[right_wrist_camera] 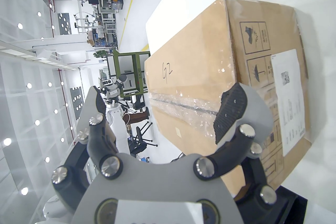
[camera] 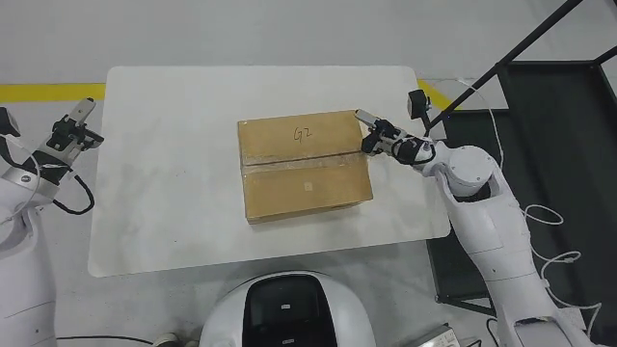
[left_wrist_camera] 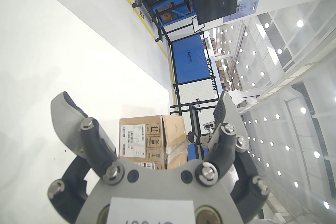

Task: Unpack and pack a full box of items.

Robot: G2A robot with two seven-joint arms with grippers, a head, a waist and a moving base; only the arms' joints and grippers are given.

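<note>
Just one sealed box (camera: pixel 304 167) sits on the table (camera: pixel 164 154), the left claw (camera: pixel 75 119) and right claw (camera: pixel 365 128) both spread empty.

The left gripper (camera: pixel 77 120) is held out at the far left, jaws spread wide, left arm (camera: pixel 29 178) bent back; the right gripper (camera: pixel 368 132) is held near centre, jaws likewise spread, right arm (camera: pixel 468 169) stretched inward.

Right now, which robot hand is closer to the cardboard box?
Right. The right gripper is open at one end of the cardboard box, close beside it. The left gripper, also open, is far off by the opposite edge of the table, well apart from the box.
</note>
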